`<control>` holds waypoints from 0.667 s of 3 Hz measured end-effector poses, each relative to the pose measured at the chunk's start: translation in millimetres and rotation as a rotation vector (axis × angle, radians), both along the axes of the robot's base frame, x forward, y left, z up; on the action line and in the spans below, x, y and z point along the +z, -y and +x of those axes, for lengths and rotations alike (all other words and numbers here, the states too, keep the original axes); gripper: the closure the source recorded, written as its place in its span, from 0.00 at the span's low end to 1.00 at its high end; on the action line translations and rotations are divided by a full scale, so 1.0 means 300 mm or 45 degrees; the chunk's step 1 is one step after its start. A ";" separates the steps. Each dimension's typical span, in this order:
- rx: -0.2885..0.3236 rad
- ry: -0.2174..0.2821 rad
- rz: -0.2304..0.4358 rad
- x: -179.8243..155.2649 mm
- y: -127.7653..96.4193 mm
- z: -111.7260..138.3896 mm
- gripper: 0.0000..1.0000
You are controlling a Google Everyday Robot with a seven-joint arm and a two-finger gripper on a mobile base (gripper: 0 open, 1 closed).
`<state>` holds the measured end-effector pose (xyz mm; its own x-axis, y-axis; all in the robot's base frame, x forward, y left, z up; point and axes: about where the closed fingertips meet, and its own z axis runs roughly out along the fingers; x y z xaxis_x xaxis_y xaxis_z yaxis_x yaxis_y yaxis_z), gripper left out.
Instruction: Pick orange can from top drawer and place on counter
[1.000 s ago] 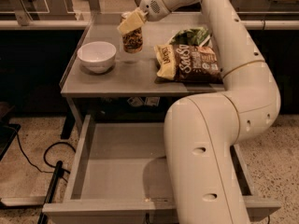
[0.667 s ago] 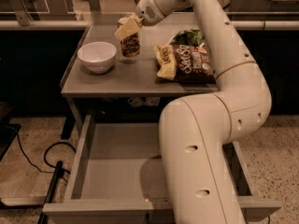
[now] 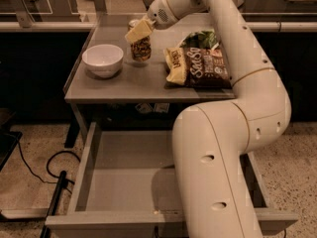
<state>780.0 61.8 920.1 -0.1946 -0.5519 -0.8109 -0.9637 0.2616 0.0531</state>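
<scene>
The orange can [image 3: 141, 49] is held upright just above the desk [image 3: 124, 86], long axis vertical, directly under the gripper [image 3: 140, 29], which overlaps its upper part. The jaws pinch it. It is a smooth, rigid cylinder. Left of the jaws sits a glossy white bowl [image 3: 103, 59], right a crinkly chip bag [image 3: 198, 67]. Far below, the top drawer [image 3: 124, 182] gapes open.

You are working under dim, warm light from overhead. It catches the arm's [image 3: 257, 83] pale shell and the white bowl [image 3: 103, 59] most. The gripper [image 3: 139, 31], just above the orange can [image 3: 141, 49] at the back of the counter [image 3: 138, 86], is evenly lit. The arm throws a soft shadow onto the top drawer's [image 3: 114, 172] floor. Under the counter it goes nearly black.
</scene>
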 end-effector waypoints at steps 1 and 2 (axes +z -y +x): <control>-0.008 0.003 0.017 -0.010 0.016 0.008 1.00; 0.006 0.044 0.055 -0.012 0.011 0.016 1.00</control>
<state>784.7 58.6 916.6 -0.1633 -0.5170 -0.8403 -0.9664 0.2550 0.0309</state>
